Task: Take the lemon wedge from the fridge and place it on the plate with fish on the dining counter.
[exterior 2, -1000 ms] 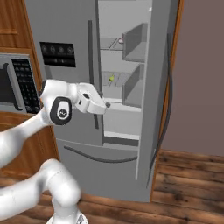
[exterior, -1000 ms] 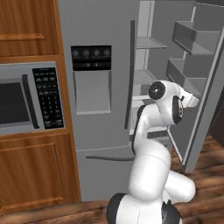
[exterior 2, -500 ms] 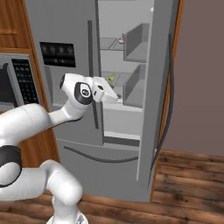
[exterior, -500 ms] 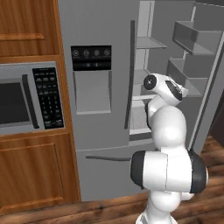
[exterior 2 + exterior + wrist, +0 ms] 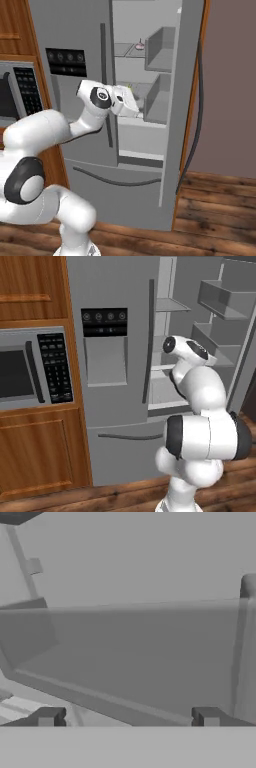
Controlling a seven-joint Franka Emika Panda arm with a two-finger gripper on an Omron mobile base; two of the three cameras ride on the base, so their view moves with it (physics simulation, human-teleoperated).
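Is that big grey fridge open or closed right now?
Open. The fridge has its right door swung out, showing grey shelves inside; its left door with the black panel stays closed.

The fridge (image 5: 150, 100) is standing open on its right side, leaving its grey shelves reachable. The end effector (image 5: 127, 717), jaws spread wide, is facing a grey bin wall (image 5: 140, 657) blocking the way ahead. The open door's bins (image 5: 220, 301) are probably crowding the right flank.
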